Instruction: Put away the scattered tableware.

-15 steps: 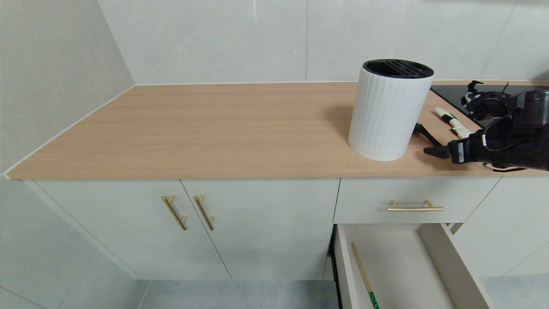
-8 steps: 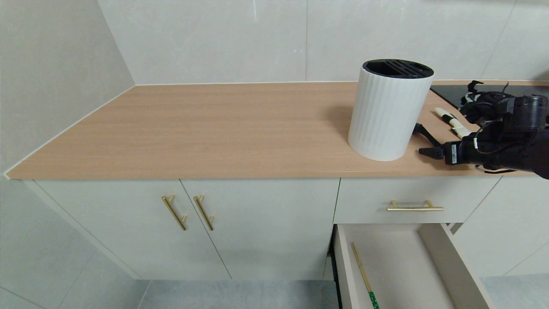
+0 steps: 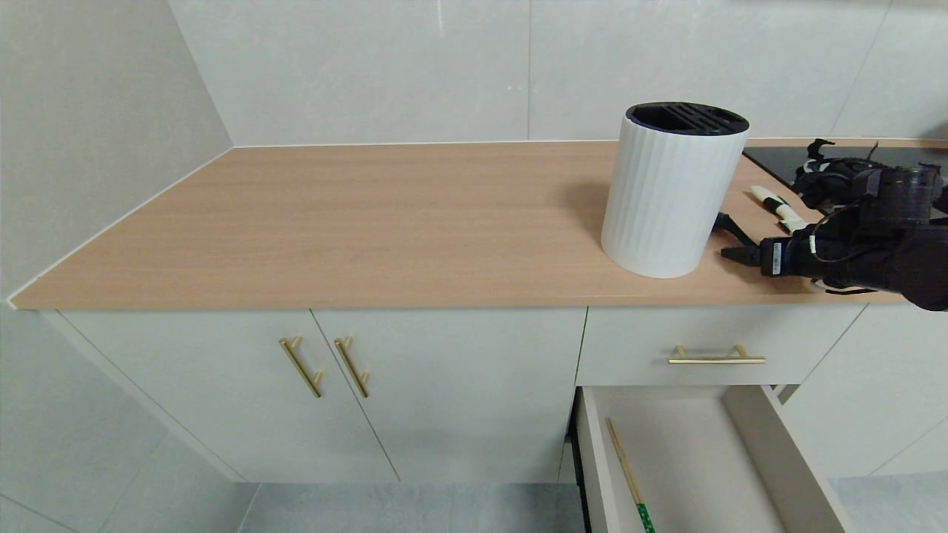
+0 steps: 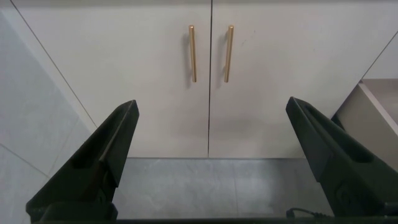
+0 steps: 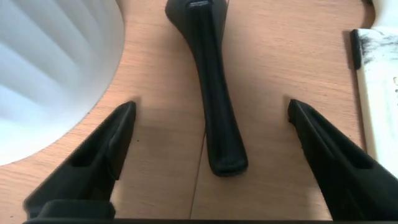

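Head view: on the desk (image 3: 370, 222), the right hand (image 3: 740, 255) sits just right of the white knife block (image 3: 674, 192), at a black handle (image 3: 732, 226). Left wrist view: the left hand (image 4: 211, 106), fingers apart, faces cabinet doors (image 4: 149, 93). Right wrist view: fingers spread, straddling that handle beside the block.

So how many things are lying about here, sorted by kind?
White ribbed cylindrical holder with black slotted top: 1
Utensils on the wooden counter: 2, a black-handled utensil and a white-handled utensil
Thin wooden chopstick with green end, in the open drawer: 1 seen, perhaps a pair
Total: 4
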